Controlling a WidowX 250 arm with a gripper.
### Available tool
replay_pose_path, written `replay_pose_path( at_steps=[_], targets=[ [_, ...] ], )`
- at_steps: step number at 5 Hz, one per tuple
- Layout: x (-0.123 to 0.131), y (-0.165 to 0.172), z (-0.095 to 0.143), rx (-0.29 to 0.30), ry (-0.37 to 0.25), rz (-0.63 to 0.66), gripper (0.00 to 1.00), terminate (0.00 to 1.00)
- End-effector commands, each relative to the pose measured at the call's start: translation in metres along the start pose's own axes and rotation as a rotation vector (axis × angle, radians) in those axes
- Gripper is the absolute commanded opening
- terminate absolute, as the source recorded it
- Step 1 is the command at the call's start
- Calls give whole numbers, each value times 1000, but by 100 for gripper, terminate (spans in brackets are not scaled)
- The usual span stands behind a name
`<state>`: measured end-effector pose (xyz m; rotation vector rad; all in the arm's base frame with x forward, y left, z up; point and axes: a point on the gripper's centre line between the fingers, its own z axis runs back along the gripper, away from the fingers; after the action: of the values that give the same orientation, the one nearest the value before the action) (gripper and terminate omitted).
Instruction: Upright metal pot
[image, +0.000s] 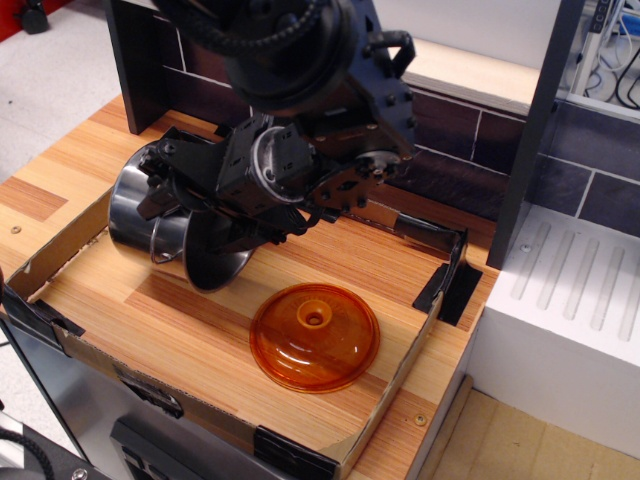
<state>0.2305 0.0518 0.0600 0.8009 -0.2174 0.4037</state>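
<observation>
The metal pot (133, 215) lies on its side at the left of the cardboard tray (390, 400). Its mouth faces right and toward the front, and a wire loop handle (163, 243) hangs on its near side. My black gripper (160, 180) reaches in from the right and sits against the pot's upper wall near the rim. The jaws stand apart with the pot's wall between them. The arm hides the top and far side of the pot.
An orange translucent domed lid (315, 336) lies in the tray, to the front right of the pot. A dark tiled back wall (455, 150) stands behind. A white ribbed drainer (575, 290) is at the right, past a dark post (530, 130).
</observation>
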Motion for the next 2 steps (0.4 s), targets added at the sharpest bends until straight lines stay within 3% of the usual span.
replay_pose_path(
  at_steps=[1,2],
  targets=[
    [5,-5,2,-21,-27,23,0,0],
    [4,-4,1,-28,-23,28,0,0]
  ],
)
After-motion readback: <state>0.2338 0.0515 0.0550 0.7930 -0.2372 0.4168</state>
